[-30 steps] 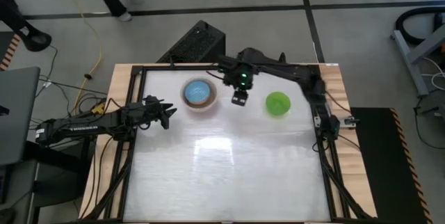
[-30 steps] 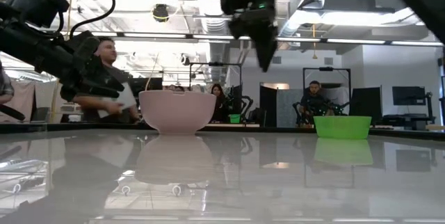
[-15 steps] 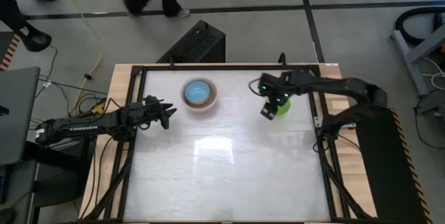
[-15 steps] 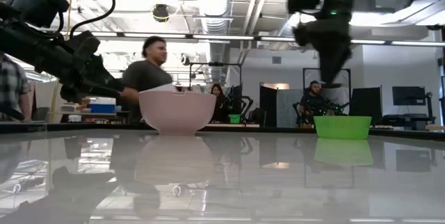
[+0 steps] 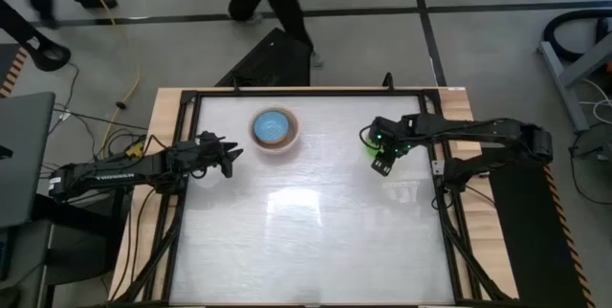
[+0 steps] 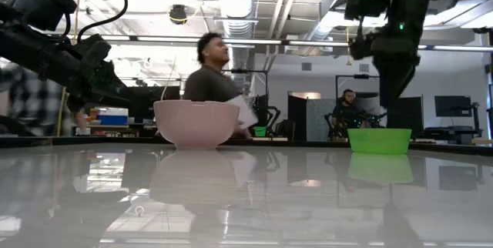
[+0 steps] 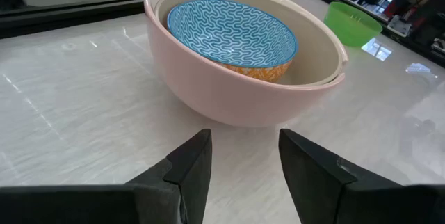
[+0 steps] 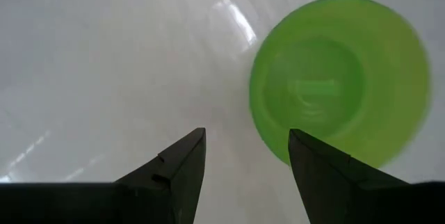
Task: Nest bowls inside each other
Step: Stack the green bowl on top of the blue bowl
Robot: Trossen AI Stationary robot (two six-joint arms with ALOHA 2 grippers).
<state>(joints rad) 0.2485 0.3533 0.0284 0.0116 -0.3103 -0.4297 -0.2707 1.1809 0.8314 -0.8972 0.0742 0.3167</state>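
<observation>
Three bowls sit nested at the table's far left-centre: a pinkish-beige outer bowl (image 7: 229, 92), a cream bowl (image 7: 316, 78) inside it, and a blue patterned bowl (image 7: 229, 33) innermost. The small green bowl (image 8: 341, 78) rests on its base at the far right, also in the low view (image 6: 379, 140). My right gripper (image 8: 247, 140) hangs open above the green bowl's edge, fingers pointing down and touching nothing; in the high view it (image 5: 384, 162) hides most of the bowl. My left gripper (image 7: 243, 147) waits open, just left of the nested bowls (image 5: 274, 128).
The white tabletop (image 5: 306, 231) has free room across its near half and between the two bowl spots. A black frame (image 5: 449, 203) borders the table. A person (image 6: 212, 78) moves in the room behind the far edge.
My right gripper has swung from beside the nested bowls toward the table's right edge and a little nearer, sinking and tipping to point more steeply down over the green bowl. It has stayed open. The bowls have not moved.
</observation>
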